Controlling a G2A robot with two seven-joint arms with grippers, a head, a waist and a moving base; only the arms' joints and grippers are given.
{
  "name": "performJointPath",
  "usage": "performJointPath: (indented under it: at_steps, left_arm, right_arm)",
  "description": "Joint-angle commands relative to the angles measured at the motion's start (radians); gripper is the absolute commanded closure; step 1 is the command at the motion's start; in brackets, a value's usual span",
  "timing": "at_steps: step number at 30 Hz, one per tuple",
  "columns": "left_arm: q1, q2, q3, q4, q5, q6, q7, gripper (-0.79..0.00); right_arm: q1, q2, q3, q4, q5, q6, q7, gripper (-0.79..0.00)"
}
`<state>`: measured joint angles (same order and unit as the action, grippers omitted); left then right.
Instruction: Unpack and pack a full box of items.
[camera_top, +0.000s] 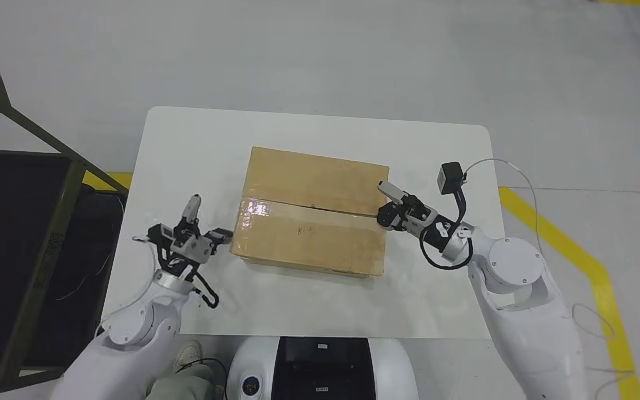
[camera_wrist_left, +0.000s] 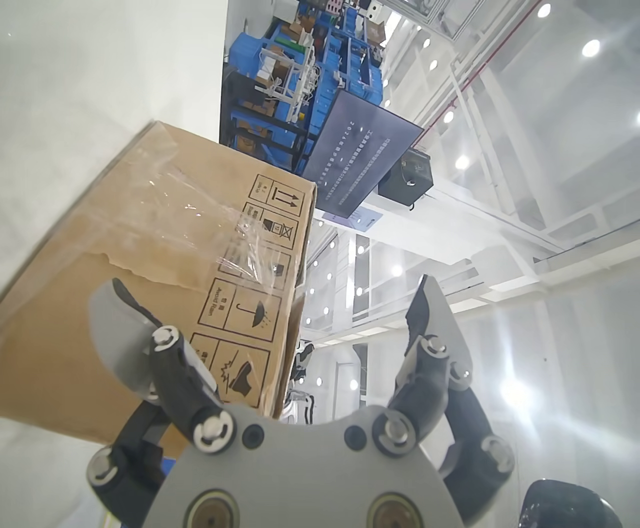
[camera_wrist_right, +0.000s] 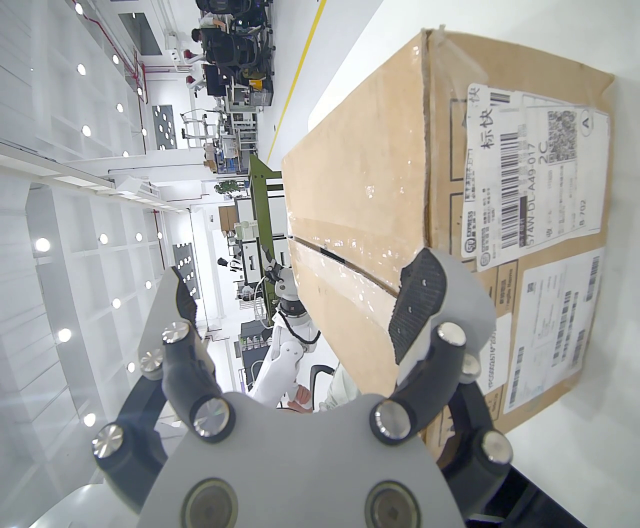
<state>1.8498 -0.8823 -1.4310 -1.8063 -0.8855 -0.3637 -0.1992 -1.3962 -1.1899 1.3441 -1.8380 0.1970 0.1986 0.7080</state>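
A closed brown cardboard box (camera_top: 310, 210), its top flaps sealed with clear tape along the middle seam, lies in the middle of the white table (camera_top: 180, 140). My left gripper (camera_top: 195, 235) sits open just off the box's left end, which carries printed handling symbols (camera_wrist_left: 150, 260). At the box's right end my right gripper (camera_top: 392, 205) is open, level with the top edge near the seam. In the right wrist view one padded finger (camera_wrist_right: 422, 305) lies over the labelled end of the box (camera_wrist_right: 390, 210), the other finger (camera_wrist_right: 180, 300) stands off in the air.
A dark green metal frame (camera_top: 50, 220) stands off the table's left side. Yellow floor tape (camera_top: 570, 240) runs to the right. The table's far part and front strip are bare.
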Motion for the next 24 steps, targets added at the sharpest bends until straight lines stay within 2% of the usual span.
performJointPath:
  at_steps: [1,13,19,24]
  left_arm:
    - [-0.027,-0.007,0.019,0.02,-0.012,0.01,-0.001,-0.785]
    - [-0.14,-0.045,0.065,0.105,-0.073,-0.004,0.007,-0.785]
    - [-0.175,-0.062,0.076,0.126,-0.058,-0.019,0.052,-0.785]
    - [-0.187,-0.077,0.082,0.122,-0.047,-0.069,0.087,-0.785]
  right_arm:
    - [0.0,0.0,0.0,0.0,0.0,0.0,0.0,-0.785]
    - [0.0,0.0,0.0,0.0,0.0,0.0,0.0,-0.785]
    - [0.0,0.0,0.0,0.0,0.0,0.0,0.0,-0.785]
    - [0.0,0.0,0.0,0.0,0.0,0.0,0.0,-0.785]
